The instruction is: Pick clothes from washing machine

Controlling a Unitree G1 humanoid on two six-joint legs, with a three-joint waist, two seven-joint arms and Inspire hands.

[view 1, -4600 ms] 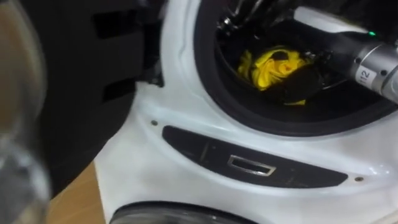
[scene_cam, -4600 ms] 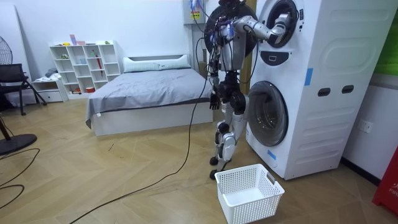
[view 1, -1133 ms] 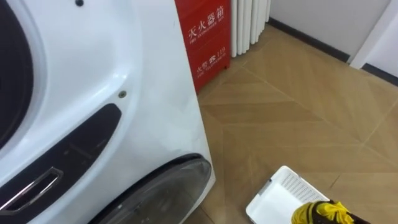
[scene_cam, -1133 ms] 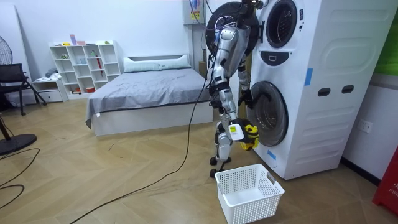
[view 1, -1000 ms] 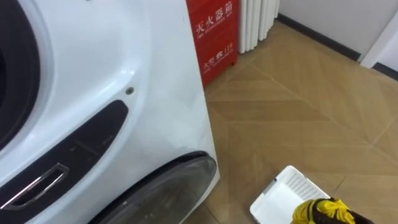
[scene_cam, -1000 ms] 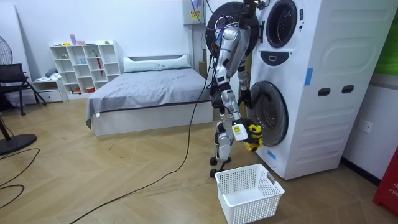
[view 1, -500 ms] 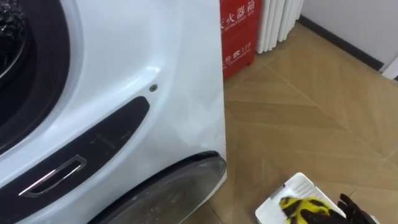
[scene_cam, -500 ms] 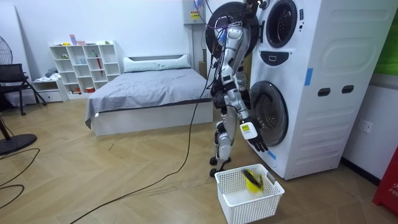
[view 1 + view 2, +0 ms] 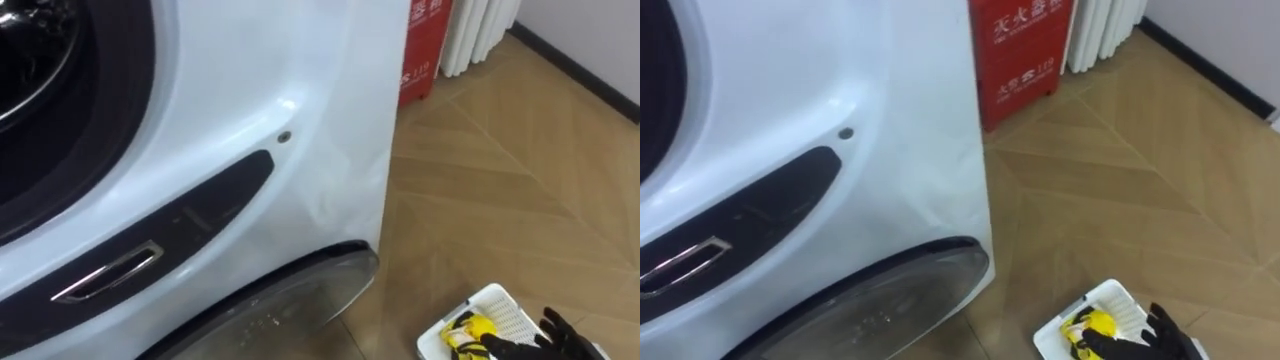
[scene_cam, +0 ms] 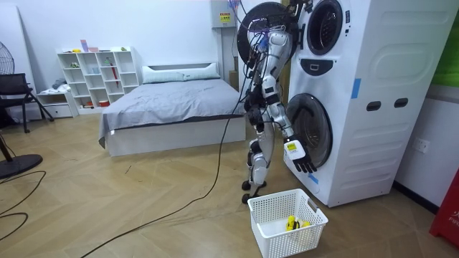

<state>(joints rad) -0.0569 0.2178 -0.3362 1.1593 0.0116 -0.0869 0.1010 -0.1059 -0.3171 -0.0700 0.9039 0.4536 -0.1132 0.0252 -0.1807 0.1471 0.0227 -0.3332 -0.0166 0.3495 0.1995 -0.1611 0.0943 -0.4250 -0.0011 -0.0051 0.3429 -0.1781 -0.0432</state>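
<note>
Right arm hung down and forward beside the washing machine (image 10: 358, 100) front, wrist low over the white basket (image 10: 267, 213) on the floor. Right hand (image 10: 301, 162) was open - fingers (image 9: 556, 327) spread and pointing down, gripping nothing. Yellow garment (image 9: 470, 331) lay inside the basket, directly under the hand - not touching it in the room view.

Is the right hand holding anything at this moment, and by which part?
Nothing. The right hand hangs open, fingers spread, above the white basket; the yellow garment lies loose inside the basket, apart from the hand.
</note>
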